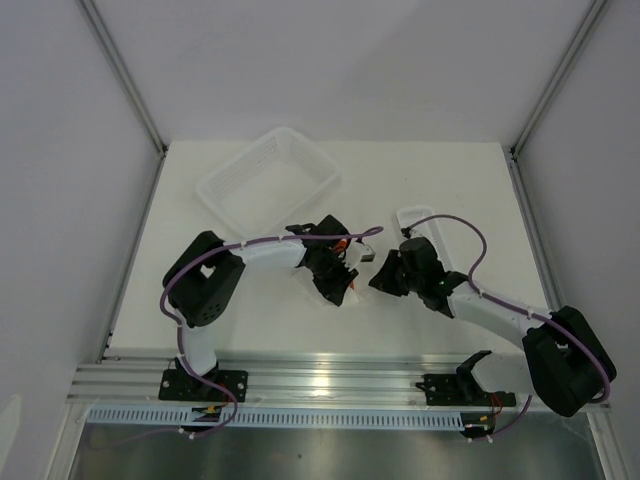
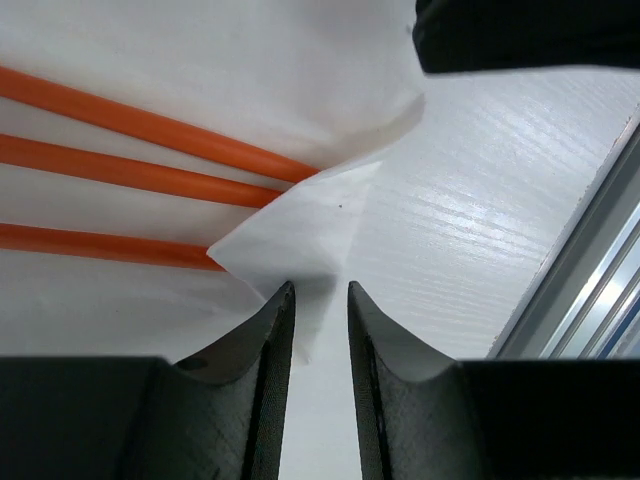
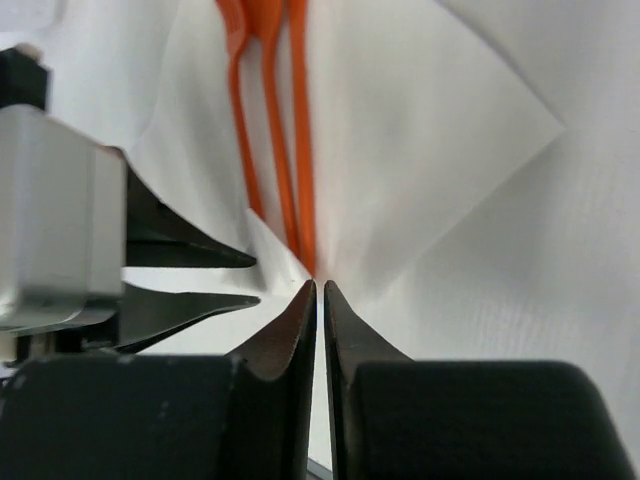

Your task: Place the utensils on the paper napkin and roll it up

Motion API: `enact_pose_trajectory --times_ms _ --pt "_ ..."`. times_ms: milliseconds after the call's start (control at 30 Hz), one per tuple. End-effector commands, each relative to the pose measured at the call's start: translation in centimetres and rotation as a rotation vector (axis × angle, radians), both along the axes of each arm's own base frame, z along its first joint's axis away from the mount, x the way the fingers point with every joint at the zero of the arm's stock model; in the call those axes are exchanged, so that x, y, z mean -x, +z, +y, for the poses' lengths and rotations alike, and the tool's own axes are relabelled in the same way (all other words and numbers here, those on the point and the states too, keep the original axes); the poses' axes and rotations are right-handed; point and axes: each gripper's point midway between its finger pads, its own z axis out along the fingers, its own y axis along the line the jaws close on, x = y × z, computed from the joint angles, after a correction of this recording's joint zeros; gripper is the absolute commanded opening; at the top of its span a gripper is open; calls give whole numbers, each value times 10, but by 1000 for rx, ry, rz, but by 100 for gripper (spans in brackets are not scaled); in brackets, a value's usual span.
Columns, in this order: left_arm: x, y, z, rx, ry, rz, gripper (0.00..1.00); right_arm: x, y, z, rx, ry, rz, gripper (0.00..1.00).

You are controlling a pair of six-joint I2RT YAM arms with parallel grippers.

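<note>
Three slim orange-red utensils (image 2: pixel 130 180) lie side by side on the white paper napkin (image 2: pixel 200 60). A napkin corner (image 2: pixel 300 230) is folded over their handle ends. My left gripper (image 2: pixel 320 290) is open by a small gap, its tips at the lower edge of that folded flap. My right gripper (image 3: pixel 319 283) is shut on nothing, clear of the napkin near the utensil handles (image 3: pixel 280 150). In the top view both grippers, left (image 1: pixel 338 280) and right (image 1: pixel 373 268), meet at the table's middle and hide most of the napkin; a little orange (image 1: pixel 341 246) shows.
A large white mesh basket (image 1: pixel 268 180) stands behind the left gripper. A narrow white tray (image 1: pixel 415 215) lies behind the right gripper. A metal rail (image 1: pixel 330 380) runs along the near table edge. The left gripper's fingers (image 3: pixel 190 300) are close to the right gripper.
</note>
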Motion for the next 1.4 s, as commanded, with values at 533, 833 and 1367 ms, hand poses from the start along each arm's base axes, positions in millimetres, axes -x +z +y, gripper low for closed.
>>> enact_pose_trajectory --times_ms 533,833,1367 --pt "2 2 2 12 -2 -1 32 -34 -16 -48 91 -336 -10 34" --pt "0 5 2 18 -8 -12 32 -46 -34 -44 77 -387 26 36" --pt "-1 8 0 29 -14 -22 32 -48 -43 -45 -14 -445 28 31"
